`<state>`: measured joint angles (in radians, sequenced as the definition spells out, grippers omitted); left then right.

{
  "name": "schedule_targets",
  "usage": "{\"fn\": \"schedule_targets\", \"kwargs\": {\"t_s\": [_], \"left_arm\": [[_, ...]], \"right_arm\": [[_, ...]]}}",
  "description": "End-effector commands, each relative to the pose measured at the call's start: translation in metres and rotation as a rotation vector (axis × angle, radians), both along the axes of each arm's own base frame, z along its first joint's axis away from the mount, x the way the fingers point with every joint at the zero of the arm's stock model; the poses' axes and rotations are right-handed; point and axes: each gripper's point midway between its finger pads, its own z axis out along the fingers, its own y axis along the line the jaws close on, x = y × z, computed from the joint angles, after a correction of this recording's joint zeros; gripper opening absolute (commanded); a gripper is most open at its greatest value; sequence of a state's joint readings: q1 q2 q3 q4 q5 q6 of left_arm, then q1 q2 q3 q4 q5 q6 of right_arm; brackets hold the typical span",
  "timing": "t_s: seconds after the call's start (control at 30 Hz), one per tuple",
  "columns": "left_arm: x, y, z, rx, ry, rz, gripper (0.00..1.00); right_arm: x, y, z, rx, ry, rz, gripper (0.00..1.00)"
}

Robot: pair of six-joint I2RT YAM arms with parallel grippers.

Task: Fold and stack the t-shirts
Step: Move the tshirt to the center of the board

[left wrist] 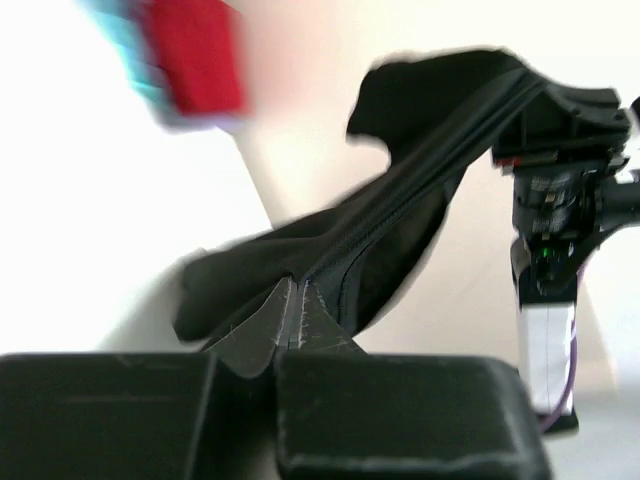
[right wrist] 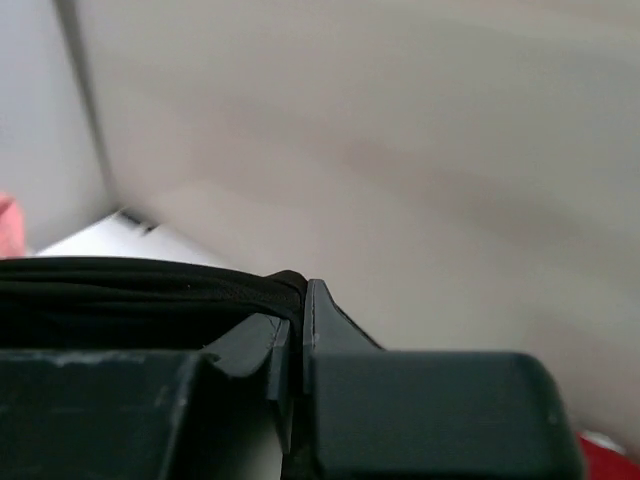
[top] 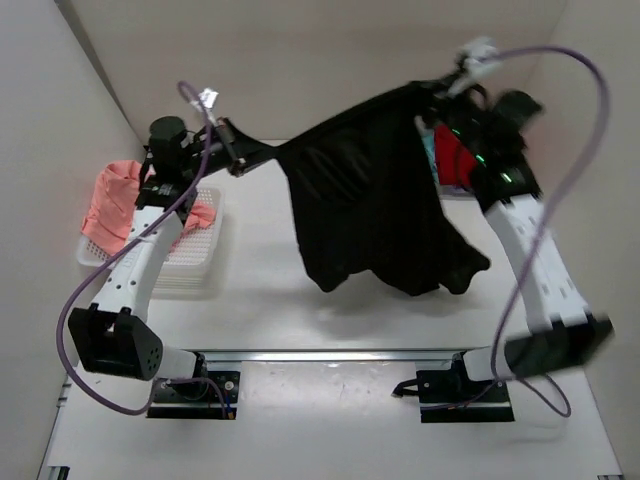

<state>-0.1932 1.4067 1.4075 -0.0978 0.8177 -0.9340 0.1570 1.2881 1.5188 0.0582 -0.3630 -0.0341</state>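
1. The left claw [left wrist: 297, 305] is pressed together. It pinches one edge of the big black shirt [top: 370, 200].
2. The right claw [right wrist: 303, 305] is pressed together too. It pinches another edge of the same black shirt.
3. The black shirt is up in the air, stretched between the two claws.
4. Most of it hangs down in loose folds over the middle of the white surface [top: 300, 420].
5. I cannot tell if the bottom of the black shirt touches the surface.
6. A red shirt [top: 457, 155] sits at the far right, partly hidden behind the black shirt and close to the right arm.
7. A teal shirt [left wrist: 125, 52] is just beside the red one.
8. A salmon-pink shirt [top: 112, 205] lies on the white basket [top: 195, 265] at the left, next to the left arm. Part of it hangs over the basket's side.
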Motion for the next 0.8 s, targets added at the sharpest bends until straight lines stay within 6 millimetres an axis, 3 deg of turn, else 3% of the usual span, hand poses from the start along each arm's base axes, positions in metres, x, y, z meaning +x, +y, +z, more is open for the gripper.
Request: {"fn": "schedule_targets", "kwargs": {"t_s": [0.0, 0.03, 0.07, 0.1, 0.13, 0.17, 0.2, 0.27, 0.3, 0.33, 0.37, 0.43, 0.5, 0.53, 0.6, 0.63, 0.7, 0.73, 0.77], "left_arm": [[0.045, 0.095, -0.062, 0.027, 0.253, 0.407, 0.06], [0.052, 0.093, -0.074, 0.031, 0.286, 0.400, 0.25], [0.055, 0.091, -0.072, 0.022, 0.295, 0.390, 0.39], [0.060, 0.090, -0.062, 0.006, 0.270, 0.380, 0.43], [0.066, 0.089, -0.066, 0.001, 0.284, 0.379, 0.46], [0.066, 0.090, -0.058, 0.002, 0.265, 0.377, 0.51], [0.067, 0.090, -0.058, 0.009, 0.275, 0.378, 0.52], [0.061, 0.088, -0.063, 0.035, 0.273, 0.361, 0.49], [0.054, 0.088, -0.073, 0.046, 0.296, 0.352, 0.48], [0.046, 0.080, -0.074, 0.057, 0.289, 0.323, 0.48], [0.041, 0.079, -0.090, 0.064, 0.327, 0.319, 0.48], [0.029, 0.070, -0.116, 0.075, 0.374, 0.293, 0.48], [0.022, 0.062, -0.132, 0.093, 0.401, 0.275, 0.48], [0.022, 0.057, -0.140, 0.116, 0.408, 0.261, 0.47], [0.022, 0.045, -0.149, 0.143, 0.421, 0.236, 0.45], [0.024, 0.043, -0.153, 0.153, 0.429, 0.229, 0.45], [0.028, 0.037, -0.159, 0.189, 0.430, 0.227, 0.46], [0.035, 0.039, -0.164, 0.214, 0.430, 0.242, 0.47], [0.035, 0.036, -0.172, 0.245, 0.438, 0.231, 0.48]], "right_arm": [[0.108, 0.008, -0.047, -0.024, 0.110, -0.155, 0.00], [0.128, 0.026, -0.050, -0.037, 0.105, -0.115, 0.01], [0.135, 0.027, -0.033, -0.002, 0.059, -0.155, 0.01], [0.148, 0.032, -0.031, 0.023, 0.056, -0.221, 0.20], [0.152, 0.041, -0.030, 0.009, 0.051, -0.225, 0.35], [0.165, 0.039, -0.039, -0.006, 0.084, -0.261, 0.51], [0.171, 0.035, -0.048, -0.014, 0.110, -0.275, 0.56], [0.168, 0.020, -0.058, -0.009, 0.135, -0.309, 0.56], [0.162, 0.006, -0.067, -0.018, 0.154, -0.342, 0.56], [0.149, -0.010, -0.053, -0.007, 0.131, -0.358, 0.57], [0.145, -0.010, -0.075, -0.025, 0.163, -0.329, 0.58], [0.119, -0.040, -0.092, -0.001, 0.206, -0.321, 0.60], [0.100, -0.057, -0.109, 0.026, 0.269, -0.323, 0.61], [0.087, -0.064, -0.104, 0.036, 0.269, -0.322, 0.61], [0.066, -0.051, -0.148, -0.019, 0.381, -0.255, 0.58], [0.052, -0.037, -0.157, -0.043, 0.418, -0.191, 0.58], [0.031, -0.006, -0.200, -0.087, 0.536, -0.110, 0.61], [0.019, 0.001, -0.224, -0.108, 0.596, -0.093, 0.62], [0.007, 0.020, -0.236, -0.113, 0.639, -0.048, 0.61]]}}
